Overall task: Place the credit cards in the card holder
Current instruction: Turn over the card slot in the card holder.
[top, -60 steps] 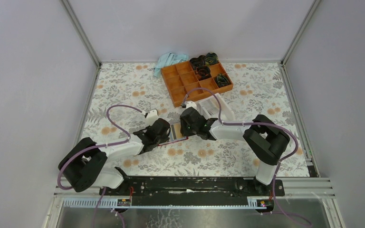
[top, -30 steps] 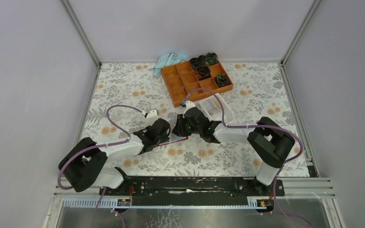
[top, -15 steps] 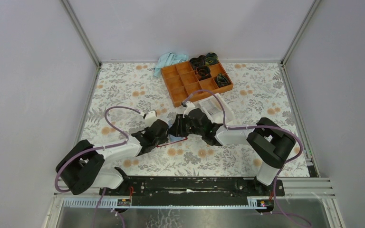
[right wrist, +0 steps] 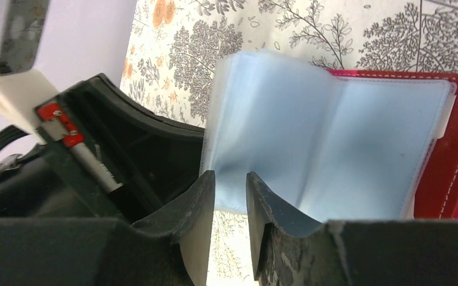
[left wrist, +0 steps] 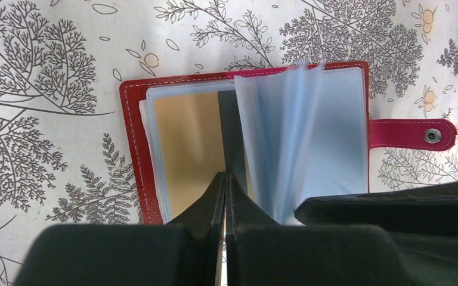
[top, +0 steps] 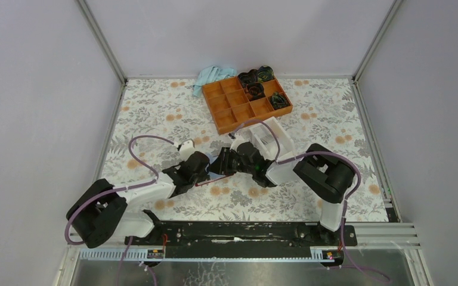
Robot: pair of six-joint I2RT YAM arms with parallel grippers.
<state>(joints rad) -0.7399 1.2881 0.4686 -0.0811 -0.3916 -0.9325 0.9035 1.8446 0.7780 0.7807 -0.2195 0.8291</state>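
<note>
The holder (left wrist: 136, 149) is laid open on the table (left wrist: 48, 89), directly ahead of and beneath the left claw (left wrist: 225, 177). That claw's jaws are closed flat together with nothing seen between them. Its tips are set over the spine, though whether they press on it cannot be told. A tan card (left wrist: 185, 149) is seen in the sleeve just left of those tips in the wrist view, and the tab (left wrist: 411, 134) lies well off to their right. The right claw (right wrist: 231, 179) is held a narrow way open, with the lifted clear sleeves (right wrist: 346, 137) standing just beyond its tips and an edge of them seen through the gap; no firm pinch is shown. The main risk is judged to be that the fanned sleeves, being thin and floppy, will be let fall shut, or be creased or torn if squeezed and pulled. The holder could also be dragged across the table if the left tips are not bearing on it. No brand, label or writing can be read on the holder, card or tab.
</note>
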